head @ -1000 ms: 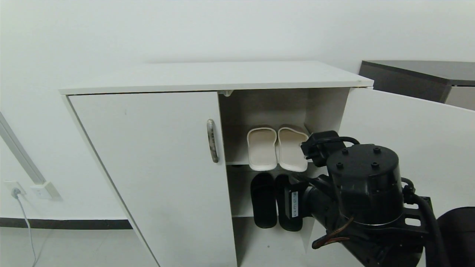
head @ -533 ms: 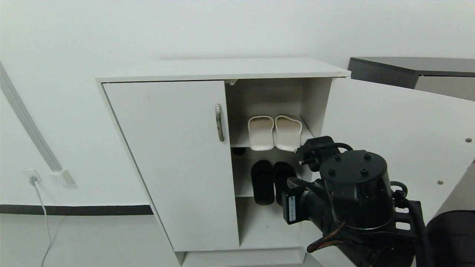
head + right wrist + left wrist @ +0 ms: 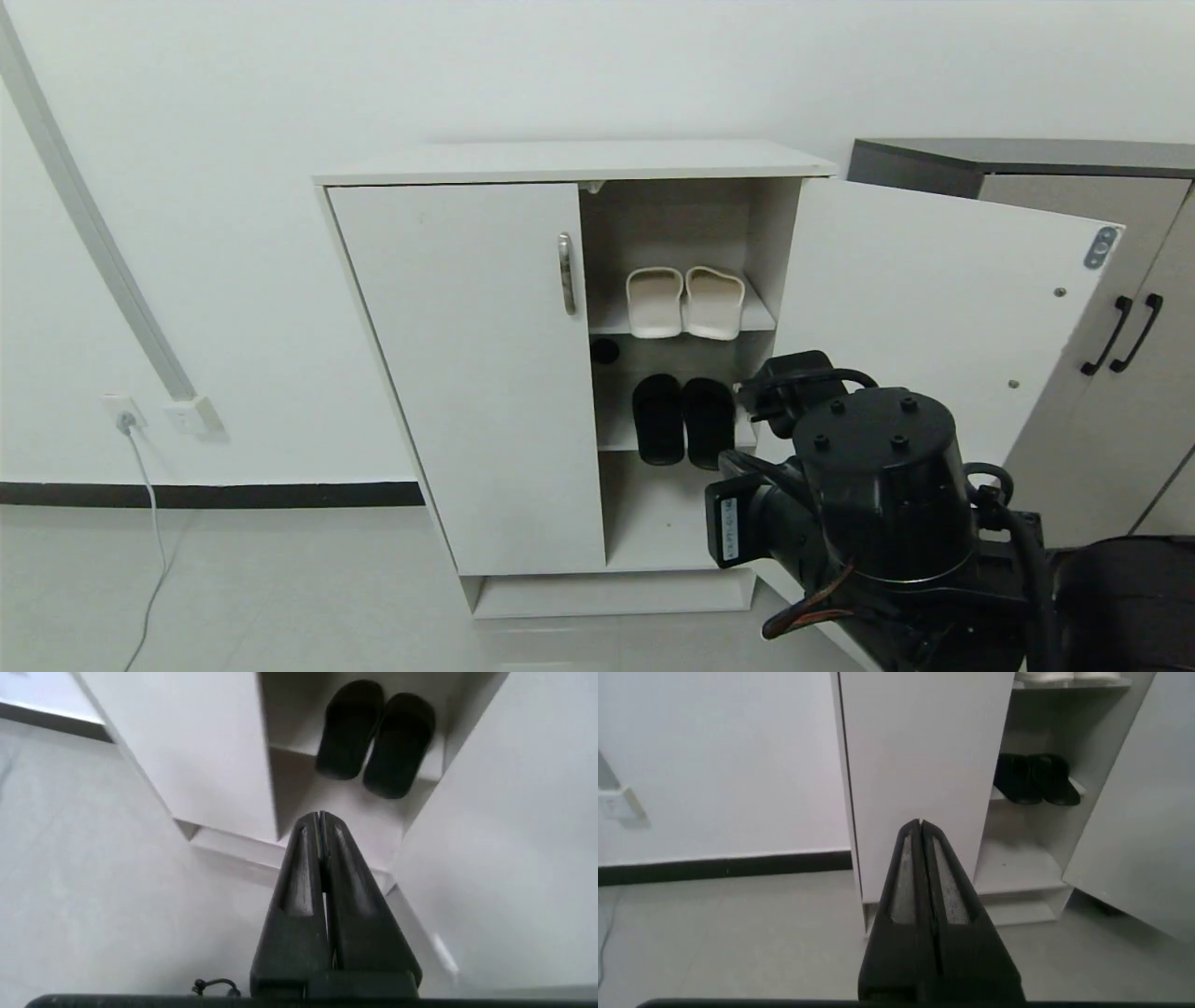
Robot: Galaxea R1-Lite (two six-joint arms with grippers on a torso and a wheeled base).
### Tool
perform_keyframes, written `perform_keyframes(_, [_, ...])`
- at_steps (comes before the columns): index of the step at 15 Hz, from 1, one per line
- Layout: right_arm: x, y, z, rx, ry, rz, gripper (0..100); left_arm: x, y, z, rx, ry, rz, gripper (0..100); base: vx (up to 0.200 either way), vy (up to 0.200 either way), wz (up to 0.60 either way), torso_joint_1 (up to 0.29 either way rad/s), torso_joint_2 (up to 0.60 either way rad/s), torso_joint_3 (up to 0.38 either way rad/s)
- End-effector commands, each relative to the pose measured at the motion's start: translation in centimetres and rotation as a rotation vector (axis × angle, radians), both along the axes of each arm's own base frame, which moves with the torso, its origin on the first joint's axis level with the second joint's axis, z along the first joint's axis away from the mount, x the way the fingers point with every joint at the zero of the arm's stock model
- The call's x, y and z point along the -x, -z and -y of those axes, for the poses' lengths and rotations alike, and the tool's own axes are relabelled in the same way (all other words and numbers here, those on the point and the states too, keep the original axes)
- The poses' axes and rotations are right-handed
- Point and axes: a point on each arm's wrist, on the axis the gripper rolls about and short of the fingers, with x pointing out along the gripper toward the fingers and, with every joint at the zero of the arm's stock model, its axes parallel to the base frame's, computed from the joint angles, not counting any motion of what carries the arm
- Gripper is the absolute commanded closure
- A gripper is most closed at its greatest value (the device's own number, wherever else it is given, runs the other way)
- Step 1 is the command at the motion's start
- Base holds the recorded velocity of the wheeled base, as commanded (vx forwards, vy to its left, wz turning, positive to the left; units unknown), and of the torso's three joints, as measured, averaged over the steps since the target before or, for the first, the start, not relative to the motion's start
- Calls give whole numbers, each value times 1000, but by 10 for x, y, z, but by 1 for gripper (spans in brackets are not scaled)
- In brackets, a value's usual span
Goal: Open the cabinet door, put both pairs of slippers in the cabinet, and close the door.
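- Cabinet [image 3: 569, 161]: white, stands against the wall, on a plinth on the floor [image 3: 233, 597].
- Right door [image 3: 924, 317]: swung wide open, inner face w/ screws and hinge plate showing.
- Left door [image 3: 476, 373]: shut, metal handle [image 3: 566, 273] upright near its inner edge.
- White slippers [image 3: 684, 301]: pair side by side on the upper shelf of the open compartment, touching each other.
- Black slippers [image 3: 683, 420]: pair side by side on the middle shelf, directly below the white pair; front ends overhang the shelf edge a bit.
- Small dark round thing [image 3: 605, 351] at the back between the two shelves, can't tell what it is.
- Bottom compartment: bare white board.
- Left gripper [image 3: 920, 831]: jaws clenched together, nothing between them; held above the floor in front of the shut door, well apart from the cabinet.
- Right gripper [image 3: 320, 821]: jaws also pressed together, nothing held; over the floor in front of the plinth, in line w/ the open compartment, open door beside it.
- Right arm [image 3: 878, 485]: low in the head view, in front of the open door.
- Grey cabinet [image 3: 1074, 280]: behind the open door, doors shut, two black handles [image 3: 1125, 331].
- Wall: socket [image 3: 121, 411] w/ cable [image 3: 149, 541] hanging to the floor, slanted conduit [image 3: 84, 215], black skirting [image 3: 205, 493].
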Motion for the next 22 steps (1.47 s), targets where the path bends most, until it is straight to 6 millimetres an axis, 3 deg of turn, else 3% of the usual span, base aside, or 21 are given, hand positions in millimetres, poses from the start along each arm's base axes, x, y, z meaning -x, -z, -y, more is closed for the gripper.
perform_keyframes(1, [-2, 6, -2, 8, 3, -5, 100, 0, 0, 0, 1, 0, 0, 100, -200, 0, 0, 2, 2, 7])
perform_keyframes(9, [-9, 24, 7, 43, -16, 19, 100, 0, 0, 0, 0, 0, 0, 100, 0, 0, 0, 0, 0, 0])
perform_keyframes(22, [-11, 32, 6, 68, -13, 4, 100, 0, 0, 0, 4, 0, 0, 100, 0, 0, 0, 1, -9, -10])
